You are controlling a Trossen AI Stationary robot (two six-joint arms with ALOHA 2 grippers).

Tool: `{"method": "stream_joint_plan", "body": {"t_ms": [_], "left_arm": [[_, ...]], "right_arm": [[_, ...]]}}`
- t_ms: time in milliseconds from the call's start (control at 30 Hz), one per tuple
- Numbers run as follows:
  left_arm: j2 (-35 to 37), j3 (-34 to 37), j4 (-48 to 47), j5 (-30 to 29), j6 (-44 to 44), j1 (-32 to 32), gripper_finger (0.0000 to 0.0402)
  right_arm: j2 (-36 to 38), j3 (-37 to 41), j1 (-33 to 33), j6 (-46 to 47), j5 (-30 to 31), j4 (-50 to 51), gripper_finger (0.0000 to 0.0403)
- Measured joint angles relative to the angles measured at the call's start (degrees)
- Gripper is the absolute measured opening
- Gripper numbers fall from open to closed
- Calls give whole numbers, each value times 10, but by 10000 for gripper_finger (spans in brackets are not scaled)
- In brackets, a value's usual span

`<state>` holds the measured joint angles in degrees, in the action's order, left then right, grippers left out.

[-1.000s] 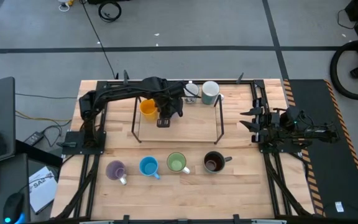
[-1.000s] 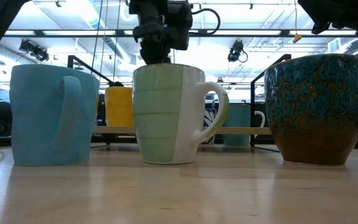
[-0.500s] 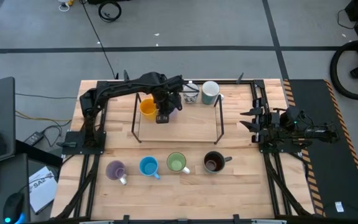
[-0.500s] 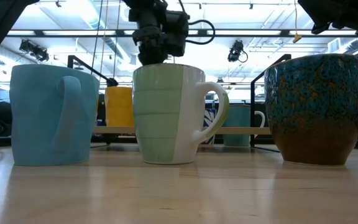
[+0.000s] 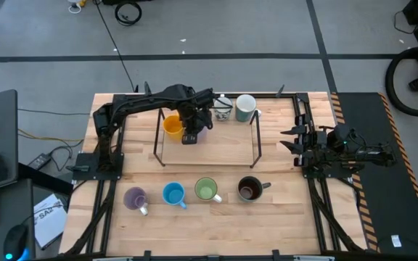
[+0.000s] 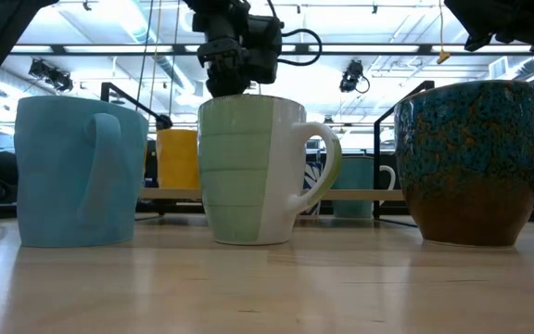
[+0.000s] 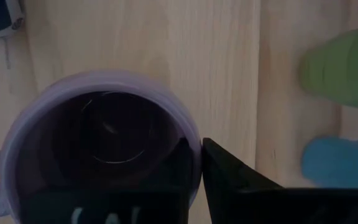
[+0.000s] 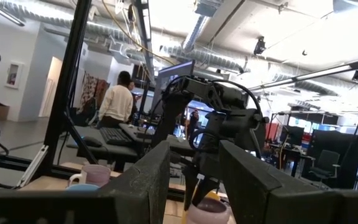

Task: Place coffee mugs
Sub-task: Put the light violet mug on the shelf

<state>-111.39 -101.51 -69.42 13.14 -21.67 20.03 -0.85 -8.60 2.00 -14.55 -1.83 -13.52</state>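
Left claw is seen closed on the rim of the lavender mug, one finger inside and one outside the wall. This mug is held within the wire frame at the back of the table, just beside the orange mug. The patterned mug and the pale teal mug are set along the frame's far side. Four mugs are lined up near the front edge: purple, blue, green and dark. The right claw is parked at the table's right side, fingers apart, nothing held.
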Motion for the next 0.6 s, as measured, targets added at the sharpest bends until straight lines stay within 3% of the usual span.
{"method": "stream_joint_plan", "body": {"t_ms": [600], "left_arm": [[0,0,-2,0,0,0,54]], "right_arm": [[0,0,0,0,-8,-1,144]]}}
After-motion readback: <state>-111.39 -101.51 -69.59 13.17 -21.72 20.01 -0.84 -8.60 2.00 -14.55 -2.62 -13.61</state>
